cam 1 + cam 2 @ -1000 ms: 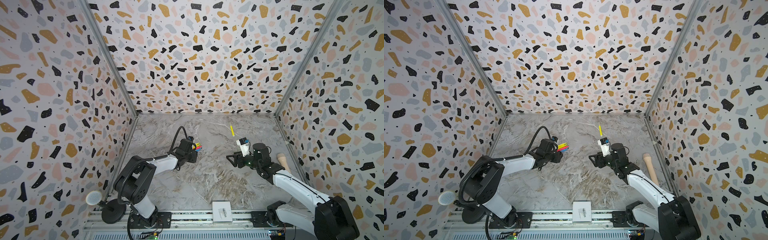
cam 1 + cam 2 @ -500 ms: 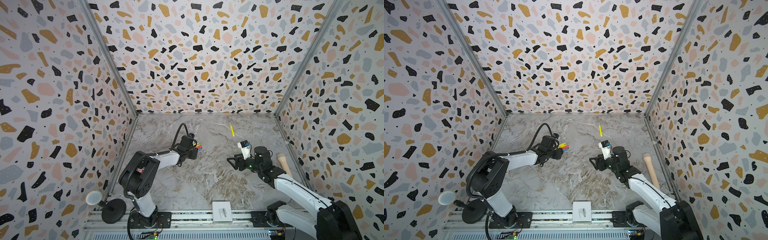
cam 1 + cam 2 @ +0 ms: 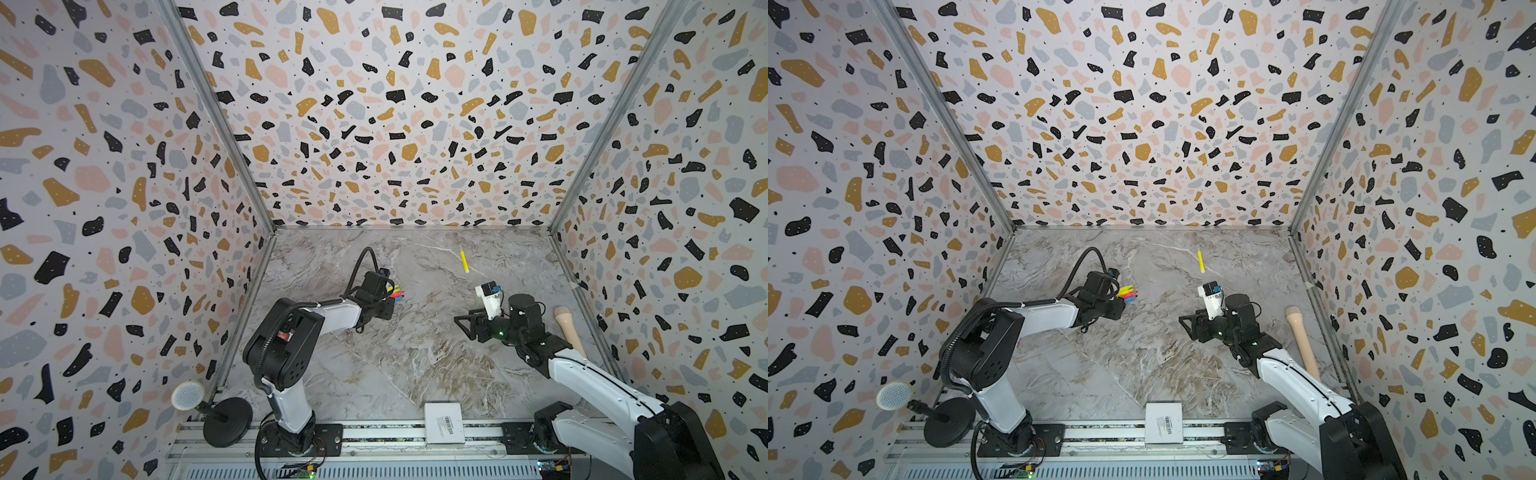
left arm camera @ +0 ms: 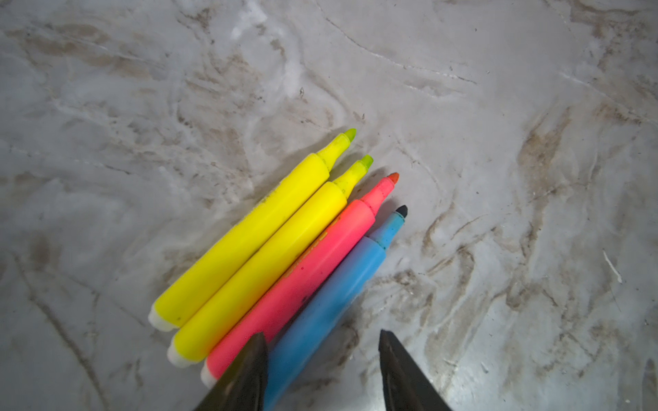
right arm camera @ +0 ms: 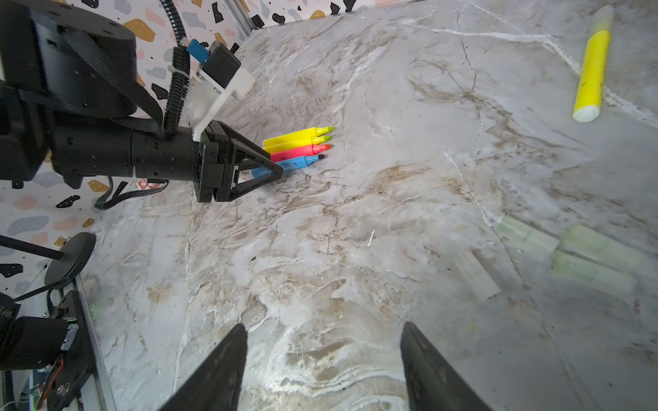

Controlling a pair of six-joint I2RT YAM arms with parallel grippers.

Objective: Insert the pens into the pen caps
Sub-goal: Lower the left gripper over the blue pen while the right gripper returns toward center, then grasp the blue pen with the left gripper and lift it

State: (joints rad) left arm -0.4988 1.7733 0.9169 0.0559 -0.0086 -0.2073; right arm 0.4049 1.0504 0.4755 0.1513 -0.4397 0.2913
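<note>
Left wrist view: left gripper [image 4: 322,333] has narrowed astride the blue pen [image 4: 341,281].

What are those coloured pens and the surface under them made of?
The pens look like smooth, slightly scuffed plastic, with felt-like tips. The tabletop looks like veined marble, though it may be a printed laminate.

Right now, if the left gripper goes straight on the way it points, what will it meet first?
Most likely the blue pen: its rear end lies between the open fingers of the left gripper. One finger overlaps the pink pen beside it, though height above the table is unclear.
</note>
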